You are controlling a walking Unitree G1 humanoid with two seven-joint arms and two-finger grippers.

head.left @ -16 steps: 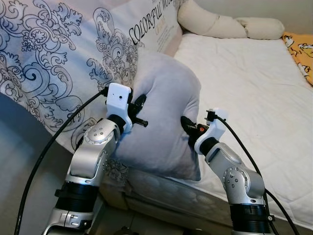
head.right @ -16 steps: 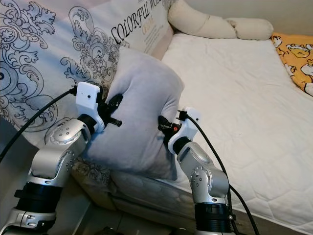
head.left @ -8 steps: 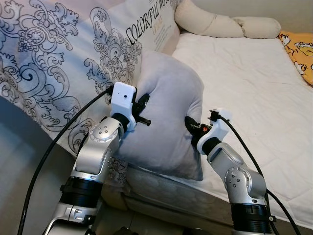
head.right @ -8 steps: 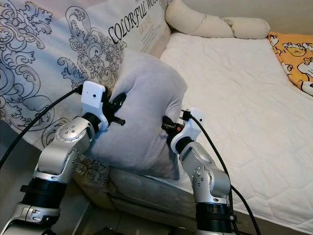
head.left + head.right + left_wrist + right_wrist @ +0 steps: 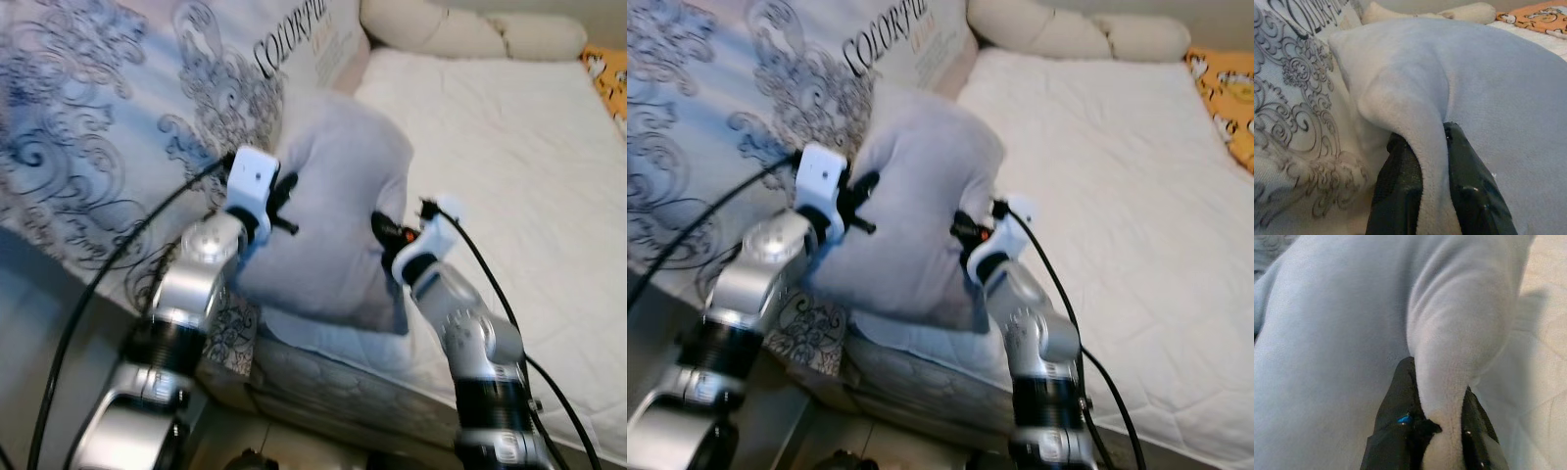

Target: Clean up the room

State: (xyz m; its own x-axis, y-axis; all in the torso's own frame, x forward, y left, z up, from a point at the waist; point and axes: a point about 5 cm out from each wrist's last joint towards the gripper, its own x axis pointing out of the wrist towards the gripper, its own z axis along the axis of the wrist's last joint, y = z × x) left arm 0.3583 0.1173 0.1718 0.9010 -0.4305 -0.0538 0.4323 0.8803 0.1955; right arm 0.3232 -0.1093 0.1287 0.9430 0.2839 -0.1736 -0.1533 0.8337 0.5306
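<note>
Grey cushion (image 5: 338, 211) held up over the near edge of the mattress (image 5: 509, 176), left gripper (image 5: 1422, 161) pinching a fold on one side and right gripper (image 5: 1437, 416) pinching a fold on the other, each pair of fingers closed tight on the fabric. Patterned duvet (image 5: 108, 117) (black scrollwork, printed lettering) lies heaped directly behind and left of the cushion, touching it. Cream bolster (image 5: 1068, 34) sits at the far end of the mattress, with an orange cloth (image 5: 1227, 93) at the right edge, both well apart from the grippers.

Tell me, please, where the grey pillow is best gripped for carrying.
By its two side edges, one gripper from each side, as now: the left gripper and right gripper each pinch a fold of the grey pillow, whose soft plush bunches easily.
</note>
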